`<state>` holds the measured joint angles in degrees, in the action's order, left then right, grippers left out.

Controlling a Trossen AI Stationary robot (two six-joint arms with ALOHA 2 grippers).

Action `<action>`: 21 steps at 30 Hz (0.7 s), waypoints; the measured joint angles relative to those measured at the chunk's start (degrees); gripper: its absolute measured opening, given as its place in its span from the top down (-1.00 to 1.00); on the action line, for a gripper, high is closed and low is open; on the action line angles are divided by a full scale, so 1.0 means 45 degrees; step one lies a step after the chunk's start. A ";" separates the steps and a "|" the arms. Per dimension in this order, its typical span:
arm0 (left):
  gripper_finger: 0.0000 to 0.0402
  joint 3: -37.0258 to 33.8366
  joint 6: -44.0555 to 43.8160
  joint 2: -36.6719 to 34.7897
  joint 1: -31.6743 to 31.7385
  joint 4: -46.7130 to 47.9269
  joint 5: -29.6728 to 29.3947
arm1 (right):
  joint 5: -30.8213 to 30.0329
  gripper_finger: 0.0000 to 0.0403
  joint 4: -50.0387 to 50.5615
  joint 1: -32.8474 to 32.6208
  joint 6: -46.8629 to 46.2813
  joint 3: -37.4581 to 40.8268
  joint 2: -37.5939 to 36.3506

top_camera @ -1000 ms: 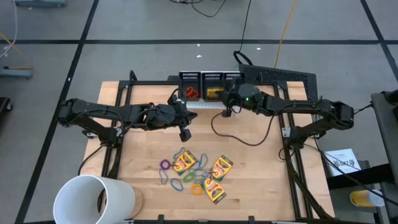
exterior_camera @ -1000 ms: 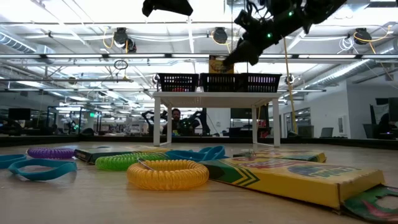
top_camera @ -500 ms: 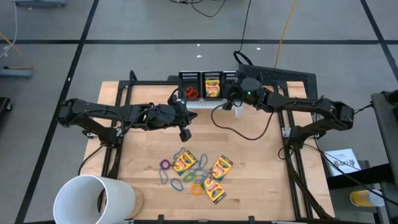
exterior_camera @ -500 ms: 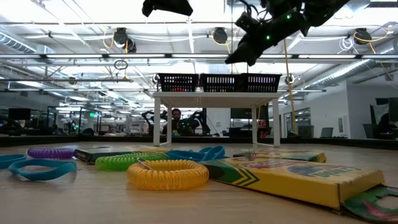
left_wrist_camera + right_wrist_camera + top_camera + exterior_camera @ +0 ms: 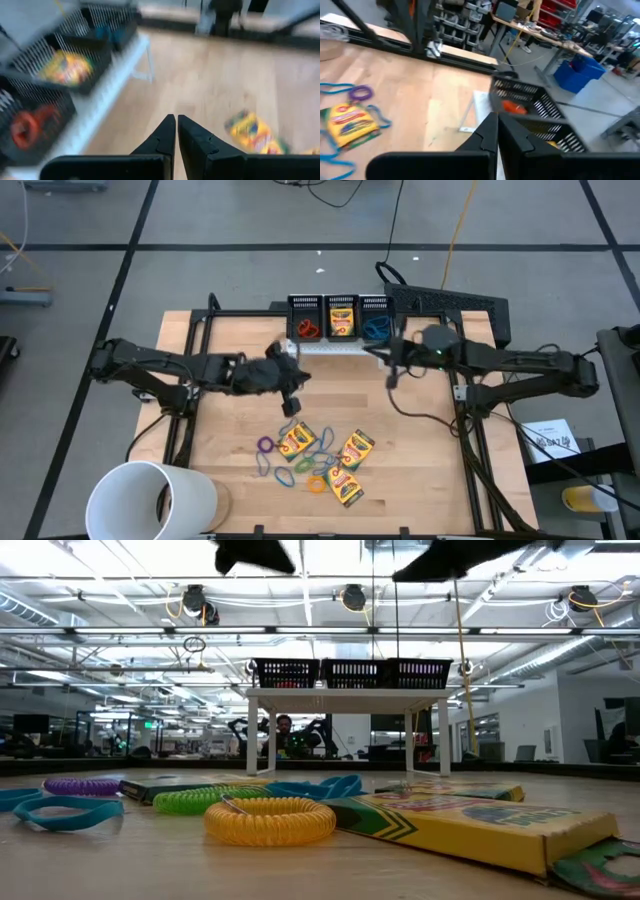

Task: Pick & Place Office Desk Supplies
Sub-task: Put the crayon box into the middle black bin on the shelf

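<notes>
Three yellow-and-green crayon boxes (image 5: 297, 440) (image 5: 356, 448) (image 5: 342, 485) lie flat on the wooden table among loose rubber bands (image 5: 300, 470) in purple, blue, green and orange. A further crayon box (image 5: 342, 318) lies in the middle black mesh bin. Red bands (image 5: 308, 329) fill the left bin and blue bands (image 5: 376, 329) the right one. My left gripper (image 5: 291, 407) hangs shut above the table between the bins and the pile, with nothing between its fingers (image 5: 176, 127). My right gripper (image 5: 392, 378) is shut too, in the air to the right of the bins, holding nothing (image 5: 497, 125).
The three bins stand in a row on a small white stand (image 5: 330, 348) at the table's far edge. A large white cup (image 5: 150, 500) lies at the near left corner. Bare wood stretches to the right of the pile. Black frame rails (image 5: 465, 430) flank the table.
My right gripper has drawn back from over the middle bin toward the table's right and near side, rising and rolling a little. The crayon box that stuck up from that bin now lies down inside it. My left gripper has sunk slightly toward the pile.
</notes>
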<state>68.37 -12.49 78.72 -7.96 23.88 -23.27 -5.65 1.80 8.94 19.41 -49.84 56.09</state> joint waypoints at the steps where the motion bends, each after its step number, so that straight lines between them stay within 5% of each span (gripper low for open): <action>1: 0.85 -0.0293 -0.0146 0.0038 -0.0149 -0.0054 -0.0070 | -0.0010 1.00 -0.0022 -0.0135 -0.0147 0.0378 -0.0373; 9: 0.85 -0.2611 -0.1283 0.0013 -0.1158 -0.0958 0.0065 | -0.0014 1.00 -0.1524 -0.0956 -0.0978 0.3429 -0.2755; 21: 0.85 -0.5991 -0.2062 0.0240 -0.1654 -0.1392 0.3537 | -0.0053 0.96 -0.6592 -0.1513 -0.0466 0.6843 -0.3210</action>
<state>41.41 -21.77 79.80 -15.41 17.61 -7.36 -5.89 -27.86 2.13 17.31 -19.05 41.65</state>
